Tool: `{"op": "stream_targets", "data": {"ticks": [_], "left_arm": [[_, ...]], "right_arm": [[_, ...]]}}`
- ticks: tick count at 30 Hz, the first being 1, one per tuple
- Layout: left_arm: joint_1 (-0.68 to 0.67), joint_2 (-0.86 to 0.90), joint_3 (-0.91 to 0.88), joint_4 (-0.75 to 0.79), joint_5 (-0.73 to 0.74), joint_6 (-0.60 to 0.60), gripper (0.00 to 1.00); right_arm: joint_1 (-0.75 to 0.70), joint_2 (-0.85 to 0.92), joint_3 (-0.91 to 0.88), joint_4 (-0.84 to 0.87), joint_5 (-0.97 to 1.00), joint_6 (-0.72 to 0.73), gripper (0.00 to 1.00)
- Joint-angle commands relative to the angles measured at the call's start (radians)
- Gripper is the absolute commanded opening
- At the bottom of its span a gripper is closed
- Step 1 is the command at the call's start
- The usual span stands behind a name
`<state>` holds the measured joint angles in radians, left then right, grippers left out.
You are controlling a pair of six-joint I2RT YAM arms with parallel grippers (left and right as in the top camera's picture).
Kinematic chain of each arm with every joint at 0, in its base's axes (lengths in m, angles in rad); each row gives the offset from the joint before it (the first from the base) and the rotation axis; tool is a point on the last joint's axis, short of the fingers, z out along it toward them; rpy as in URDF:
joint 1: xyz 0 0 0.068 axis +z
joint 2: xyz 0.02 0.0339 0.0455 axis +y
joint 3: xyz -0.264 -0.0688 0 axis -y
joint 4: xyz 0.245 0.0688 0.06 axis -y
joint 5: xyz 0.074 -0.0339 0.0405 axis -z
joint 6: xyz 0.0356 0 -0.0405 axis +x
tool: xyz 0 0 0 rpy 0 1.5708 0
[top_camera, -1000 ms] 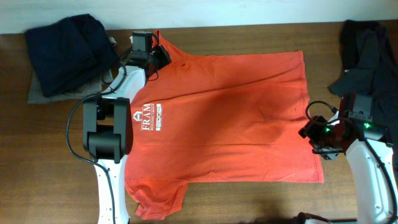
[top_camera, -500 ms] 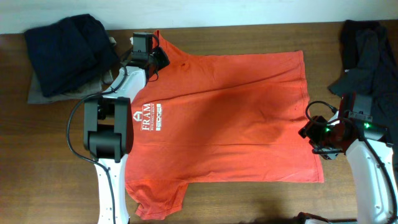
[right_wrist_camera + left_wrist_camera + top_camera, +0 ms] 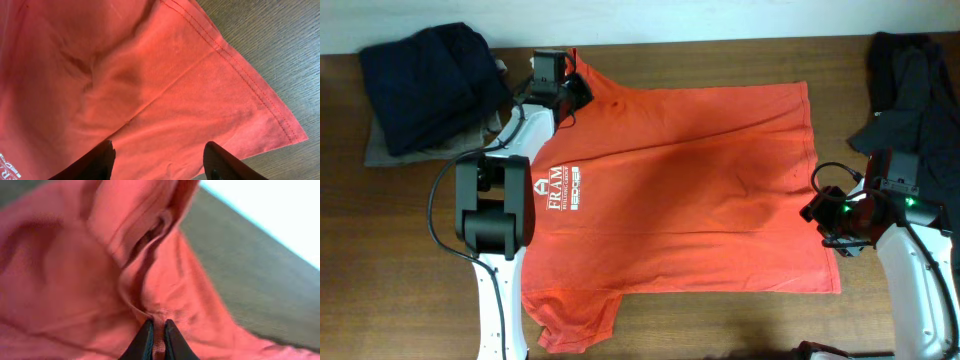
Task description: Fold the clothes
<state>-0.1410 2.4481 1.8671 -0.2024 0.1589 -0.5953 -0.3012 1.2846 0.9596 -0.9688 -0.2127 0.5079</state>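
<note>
Left gripper [image 3: 156, 326] has narrowed; we see it pinching a T-shirt [image 3: 700, 190] fold. Right gripper [image 3: 159, 149] gapes over the hem.

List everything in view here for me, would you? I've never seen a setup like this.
T-shirt: one, red-orange with white lettering, spread flat mid-table.
Dark clothes: two piles, navy-black, far-left corner and far-right edge.
Grey cloth: one, grey, under the left pile.
Table: one, brown wood, beneath everything.
Left arm: one, white and black, jaws pinched on the T-shirt's far-left edge.
Right arm: one, white and black, jaws open at the T-shirt's right hem.
</note>
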Motion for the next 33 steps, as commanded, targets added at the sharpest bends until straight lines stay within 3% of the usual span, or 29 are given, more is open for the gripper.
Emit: {"op": "stream_targets", "data": {"ticks": [1,4,20,27,33], "left_arm": [[-0.002,0.018,0.074,-0.015,0.04,0.004,0.05],[-0.005,0.018,0.086,-0.014,0.04,0.004,0.02],[-0.079,0.045,0.087,0.143,0.031,0.005,0.02],[-0.124,0.056,0.087,0.15,-0.091,0.005,0.02],[-0.136,0.058,0.087,0.17,-0.108,0.009,0.02]], "right_arm": [[0.008,-0.003,0.016,-0.003,-0.012,-0.007,0.62],[0.008,-0.003,0.016,-0.002,-0.012,-0.007,0.62],[0.008,-0.003,0.016,-0.005,-0.012,-0.007,0.62],[0.008,-0.003,0.016,-0.014,-0.012,-0.007,0.62],[0.008,-0.003,0.016,-0.024,-0.012,-0.009,0.62]]}}
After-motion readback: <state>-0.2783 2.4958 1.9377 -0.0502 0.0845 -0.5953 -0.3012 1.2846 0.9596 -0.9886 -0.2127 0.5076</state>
